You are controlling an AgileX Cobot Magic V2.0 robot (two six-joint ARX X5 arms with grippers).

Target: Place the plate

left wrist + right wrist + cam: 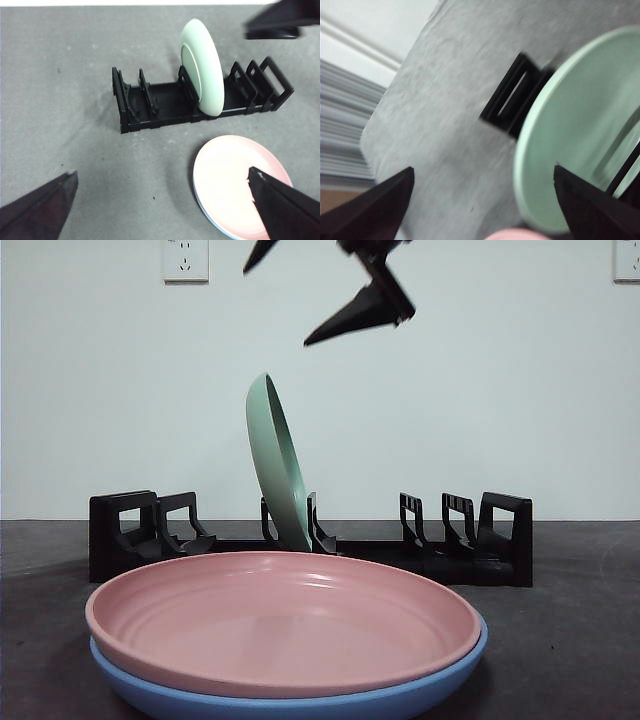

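A pale green plate (277, 465) stands on edge, leaning slightly, in a middle slot of the black rack (120, 530). Above it and slightly to its right hangs my right gripper (280, 305), open, its dark jaws pointing down toward the plate's rim without touching it. In the right wrist view, which is blurred, the green plate (580, 135) fills the side beyond the open right gripper (484, 169). My left gripper (160, 172) is open and empty, high above the table, looking down on the rack (150, 102) and green plate (202, 65).
A pink plate (280, 620) rests on a blue plate (300, 702) in front of the rack, close to the front camera. The rack has several free slots on both sides of the green plate. The right arm (280, 20) shows above the rack.
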